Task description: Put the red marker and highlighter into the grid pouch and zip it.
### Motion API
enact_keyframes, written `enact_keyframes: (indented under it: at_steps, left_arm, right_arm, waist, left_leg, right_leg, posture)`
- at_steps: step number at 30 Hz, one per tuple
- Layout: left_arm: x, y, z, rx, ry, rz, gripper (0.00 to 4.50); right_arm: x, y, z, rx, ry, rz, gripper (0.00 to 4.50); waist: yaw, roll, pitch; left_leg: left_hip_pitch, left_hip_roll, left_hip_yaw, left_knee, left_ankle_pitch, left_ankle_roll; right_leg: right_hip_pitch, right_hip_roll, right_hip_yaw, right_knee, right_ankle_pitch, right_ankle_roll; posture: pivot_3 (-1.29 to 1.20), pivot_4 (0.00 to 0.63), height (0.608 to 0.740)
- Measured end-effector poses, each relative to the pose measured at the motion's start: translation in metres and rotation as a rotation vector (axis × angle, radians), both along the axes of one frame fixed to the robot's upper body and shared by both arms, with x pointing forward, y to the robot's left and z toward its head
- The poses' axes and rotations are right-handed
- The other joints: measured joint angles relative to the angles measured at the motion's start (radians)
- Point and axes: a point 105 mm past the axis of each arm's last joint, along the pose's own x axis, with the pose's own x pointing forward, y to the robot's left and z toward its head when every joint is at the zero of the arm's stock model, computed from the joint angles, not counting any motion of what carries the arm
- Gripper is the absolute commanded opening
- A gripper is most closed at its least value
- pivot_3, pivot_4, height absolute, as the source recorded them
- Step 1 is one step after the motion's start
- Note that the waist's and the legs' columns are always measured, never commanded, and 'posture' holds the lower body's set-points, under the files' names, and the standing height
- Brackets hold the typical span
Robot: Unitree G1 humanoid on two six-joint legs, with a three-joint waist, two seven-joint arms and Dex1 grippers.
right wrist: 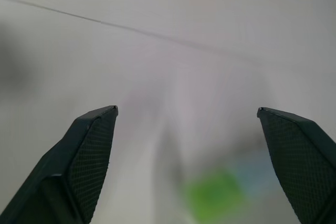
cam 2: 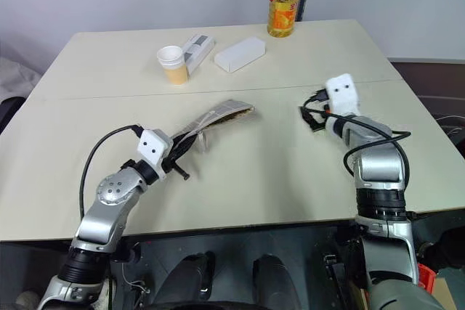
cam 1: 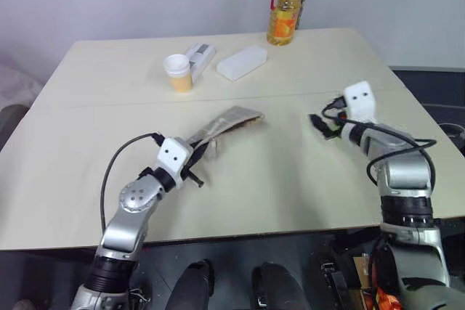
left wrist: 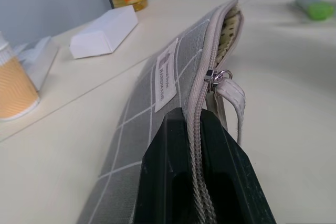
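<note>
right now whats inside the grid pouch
The grid pouch, pinched at its zipper edge by the left gripper, gapes at the far end, showing pale lining. Any contents are hidden by the fabric. The highlighter lies outside on the table.

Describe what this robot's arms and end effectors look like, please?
Both arms are silver-grey metal with rounded joints and dark ribbed bands low down. A white box with two dark dots sits on each wrist, with a black cable looping back along the arm. The left end effector and right end effector each have two black fingers; the right one's fingers are wedge-shaped with finely textured pads.
</note>
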Motion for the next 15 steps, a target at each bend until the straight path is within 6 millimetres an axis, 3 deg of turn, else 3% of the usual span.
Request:
enact_keyframes:
  at_steps: [5,11,15]
  left_arm:
    - [0.000,-0.008,-0.002,0.010,0.005,-0.013,0.00]
    - [0.005,-0.010,0.002,0.025,-0.011,-0.017,0.00]
    - [0.005,-0.009,0.003,0.026,-0.015,-0.014,0.00]
  right_arm:
    - [0.008,-0.014,-0.020,0.094,0.059,-0.197,4.48]
    - [0.017,-0.003,-0.038,0.228,0.146,-0.321,4.48]
    - [0.017,-0.002,-0.043,0.286,0.176,-0.365,2.65]
  waist:
    - [-0.004,0.001,0.000]
    - [-0.003,0.001,0.000]
    - [-0.001,0.001,0.000]
  left_leg:
    - [0.000,0.000,0.003,0.000,0.000,0.000]
    - [0.000,0.000,0.005,0.000,0.000,0.000]
    - [0.000,0.000,0.006,0.000,0.000,0.000]
  right_leg:
    - [0.000,0.001,0.000,0.001,0.000,0.000]
    - [0.000,0.001,0.000,0.002,0.000,0.000]
    - [0.000,0.001,0.001,0.001,0.000,0.000]
  posture:
    - [0.00,0.150,0.740]
    - [0.00,0.150,0.740]
    - [0.00,0.150,0.740]
